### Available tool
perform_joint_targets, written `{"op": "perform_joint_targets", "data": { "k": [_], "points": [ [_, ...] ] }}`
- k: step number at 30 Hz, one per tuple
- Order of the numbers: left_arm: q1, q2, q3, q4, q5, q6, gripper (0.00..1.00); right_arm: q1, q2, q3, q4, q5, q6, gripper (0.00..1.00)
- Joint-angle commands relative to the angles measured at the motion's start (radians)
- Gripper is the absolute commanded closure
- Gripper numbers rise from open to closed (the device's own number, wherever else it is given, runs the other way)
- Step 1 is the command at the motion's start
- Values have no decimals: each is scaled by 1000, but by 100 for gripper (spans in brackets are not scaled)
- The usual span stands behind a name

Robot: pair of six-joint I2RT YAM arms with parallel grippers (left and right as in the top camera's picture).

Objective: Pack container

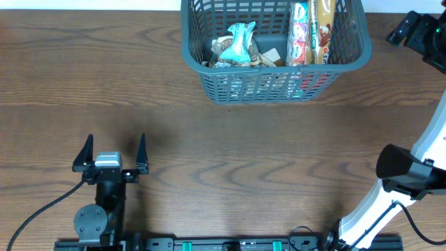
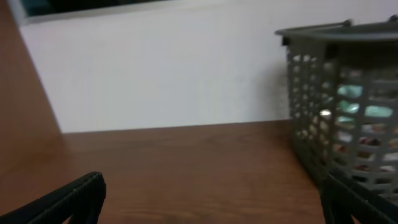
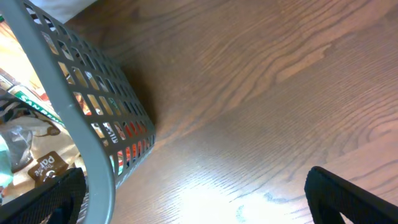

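Grey container (image 1: 275,87) on the counter (image 1: 209,153); left arm (image 1: 104,202) tucked back, left tool (image 1: 115,138) spread wide; right arm (image 1: 425,150) reaches the container's right wall, right tool (image 3: 199,199) likewise spread.

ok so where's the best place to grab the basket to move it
Take the basket by its thick rim at the left end, coming straight down with one finger inside and one outside. The long packets lie right of the middle, so that end looks freest.
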Motion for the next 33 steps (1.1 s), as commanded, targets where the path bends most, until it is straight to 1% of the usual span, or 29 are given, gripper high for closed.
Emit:
{"op": "perform_joint_targets", "data": {
  "k": [1,7,13,17,33],
  "points": [
    [16,-11,-30,8,-58,-5,1,-4,-3,-1,-3,-3,-6,1],
    [47,-11,-80,8,-57,-34,1,-4,-3,-1,-3,-3,-6,1],
    [48,-11,-134,7,-57,-37,1,-4,-3,-1,-3,-3,-6,1],
    [48,-11,-133,-84,-56,-43,1,-4,-3,-1,-3,-3,-6,1],
    [48,-9,-133,-82,-50,-35,1,-4,-3,-1,-3,-4,-6,1]
  ]
}}
